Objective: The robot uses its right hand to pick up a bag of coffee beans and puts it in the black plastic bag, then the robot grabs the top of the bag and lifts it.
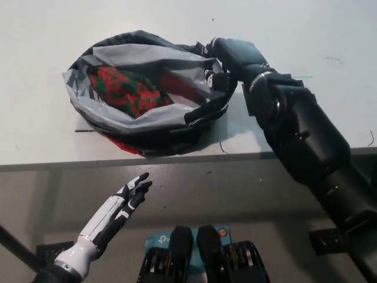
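Observation:
A black plastic bag (112, 121) with a grey inner lining lies open on the white table (47, 35). Inside it rests the red and green patterned coffee bean bag (126, 89). My black right hand (227, 62) is shut on the bag's right rim, which is pulled up and bunched there. My white left hand (126, 200) rests open below the table's front edge at lower left, holding nothing.
The table's front edge (177, 160) runs across the middle of the picture, with grey floor below. A red patch of the plastic bag's own outside shows at its near side. Small dark marks dot the table at right.

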`<state>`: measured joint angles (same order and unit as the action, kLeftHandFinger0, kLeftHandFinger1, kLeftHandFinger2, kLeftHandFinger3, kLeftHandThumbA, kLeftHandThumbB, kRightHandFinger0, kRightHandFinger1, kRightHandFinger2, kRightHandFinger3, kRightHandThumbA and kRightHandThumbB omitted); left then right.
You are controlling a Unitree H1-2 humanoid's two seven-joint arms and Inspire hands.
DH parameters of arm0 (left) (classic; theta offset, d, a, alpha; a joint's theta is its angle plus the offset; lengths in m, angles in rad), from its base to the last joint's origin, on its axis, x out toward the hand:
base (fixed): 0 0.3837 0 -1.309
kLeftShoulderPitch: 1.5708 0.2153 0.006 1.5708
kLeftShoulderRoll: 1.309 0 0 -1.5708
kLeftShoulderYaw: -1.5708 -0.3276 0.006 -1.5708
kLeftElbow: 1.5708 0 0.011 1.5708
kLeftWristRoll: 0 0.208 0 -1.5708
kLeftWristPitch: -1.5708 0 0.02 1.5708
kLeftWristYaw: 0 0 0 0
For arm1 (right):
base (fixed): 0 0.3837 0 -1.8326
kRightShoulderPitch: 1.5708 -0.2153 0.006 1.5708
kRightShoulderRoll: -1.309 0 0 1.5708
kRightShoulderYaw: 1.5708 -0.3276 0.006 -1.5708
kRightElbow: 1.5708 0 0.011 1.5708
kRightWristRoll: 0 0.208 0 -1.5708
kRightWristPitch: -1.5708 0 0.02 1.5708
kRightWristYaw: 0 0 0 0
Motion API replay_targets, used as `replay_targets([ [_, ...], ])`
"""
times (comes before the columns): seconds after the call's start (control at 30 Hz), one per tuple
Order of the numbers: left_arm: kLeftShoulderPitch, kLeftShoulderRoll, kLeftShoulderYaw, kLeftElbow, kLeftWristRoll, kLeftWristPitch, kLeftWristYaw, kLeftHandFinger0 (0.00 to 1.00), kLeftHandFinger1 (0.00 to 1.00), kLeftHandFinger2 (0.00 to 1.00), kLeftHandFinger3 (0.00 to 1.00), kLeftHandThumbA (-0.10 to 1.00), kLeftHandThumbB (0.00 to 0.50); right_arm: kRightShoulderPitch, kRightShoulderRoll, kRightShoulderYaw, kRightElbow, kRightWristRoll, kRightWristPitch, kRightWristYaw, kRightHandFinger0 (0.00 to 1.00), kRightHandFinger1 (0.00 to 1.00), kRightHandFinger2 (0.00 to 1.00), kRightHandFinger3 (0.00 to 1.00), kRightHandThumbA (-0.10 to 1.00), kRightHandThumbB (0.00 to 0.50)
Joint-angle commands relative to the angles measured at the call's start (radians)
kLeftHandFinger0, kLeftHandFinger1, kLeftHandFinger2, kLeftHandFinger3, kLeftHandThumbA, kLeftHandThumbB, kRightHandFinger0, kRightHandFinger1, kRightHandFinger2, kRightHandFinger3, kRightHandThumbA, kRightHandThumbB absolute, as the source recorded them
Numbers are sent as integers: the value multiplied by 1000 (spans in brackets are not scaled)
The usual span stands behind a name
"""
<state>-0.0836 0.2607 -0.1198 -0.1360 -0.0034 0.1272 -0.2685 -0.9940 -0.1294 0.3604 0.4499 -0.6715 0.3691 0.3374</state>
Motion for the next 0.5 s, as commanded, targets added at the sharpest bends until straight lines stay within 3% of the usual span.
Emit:
replay_targets([
  [0.0,-21,14,9,-17,0,-13,-7,1000,1000,1000,1000,925,164,-146,117,-374,35,367,101,238,8,390,638,545,59,148],
  [0.03,-22,13,10,-17,2,-12,-5,1000,1000,1000,1000,929,179,-182,144,-465,113,549,101,220,2,342,604,564,-24,142],
  [0.07,-23,12,9,-16,4,-12,-4,1000,1000,1000,1000,932,183,-197,154,-500,141,620,101,206,0,322,600,573,-80,143],
  [0.13,-24,12,8,-17,8,-11,-3,1000,1000,1000,1000,945,189,-214,165,-537,171,714,101,184,0,300,594,572,-44,125],
  [0.17,-25,13,7,-19,10,-7,-2,1000,1000,1000,1000,949,189,-223,170,-551,185,800,101,162,0,265,609,633,-23,99],
  [0.2,-25,13,7,-20,10,-6,-3,1000,1000,1000,1000,949,189,-226,172,-557,191,838,101,151,0,265,609,633,-23,99],
  [0.23,-24,12,7,-21,7,-7,-5,1000,1000,1000,1000,948,185,-223,188,-580,184,953,101,95,0,231,619,729,33,45],
  [0.3,-22,12,8,-23,4,-9,-5,1000,1000,1000,1000,948,186,-220,220,-626,177,1076,101,56,0,187,596,751,147,1],
  [0.37,-21,13,10,-22,2,-12,-6,1000,1000,1000,1000,945,179,-226,248,-656,193,1210,101,-14,0,168,557,724,206,1],
  [0.43,-22,13,10,-19,2,-15,-6,1000,1000,1000,1000,944,178,-231,263,-672,195,1244,101,-41,0,166,540,716,255,0],
  [0.47,-24,14,10,-15,-2,-21,-8,1000,1000,1000,1000,941,167,-244,277,-698,197,1247,101,-46,0,153,540,717,348,0],
])
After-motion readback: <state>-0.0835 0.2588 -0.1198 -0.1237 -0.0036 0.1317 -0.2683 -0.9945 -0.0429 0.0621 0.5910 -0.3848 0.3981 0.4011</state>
